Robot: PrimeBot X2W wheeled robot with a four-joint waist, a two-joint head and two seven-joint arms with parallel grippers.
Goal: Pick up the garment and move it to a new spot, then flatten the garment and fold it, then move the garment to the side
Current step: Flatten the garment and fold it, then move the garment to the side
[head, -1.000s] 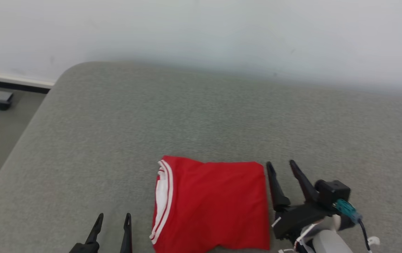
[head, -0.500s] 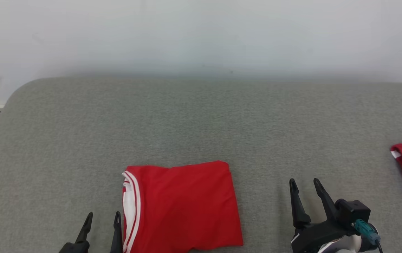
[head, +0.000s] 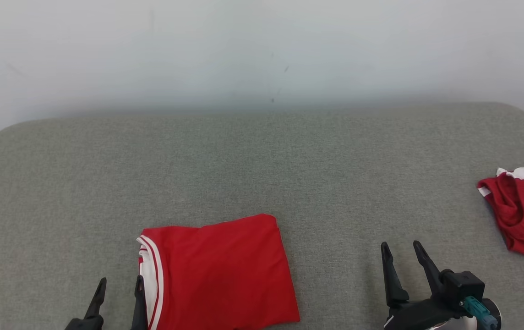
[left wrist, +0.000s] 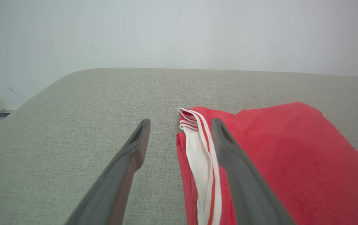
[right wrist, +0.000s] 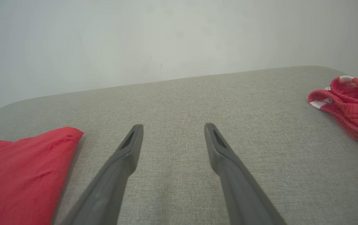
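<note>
The garment, a red jersey with a white sleeve and red-and-white striped trim along its left edge, lies folded flat on the grey cushioned surface at the lower middle-left. Its lettering is hidden. My left gripper is open just beside the striped edge; in the left wrist view the garment lies under and right of the right finger of that gripper. My right gripper is open and empty over bare fabric, well right of the jersey. The right wrist view has this gripper between the garment's corner and the surface's right end.
A darker red garment with white edging lies crumpled at the far right edge of the surface, also in the right wrist view. A pale wall stands behind. Bare grey surface stretches between the two garments and toward the back.
The head view has swung to the right, bringing the darker red garment into sight. The right gripper, close to the jersey's right edge before, now stands well apart from it. The jersey lies as before.
</note>
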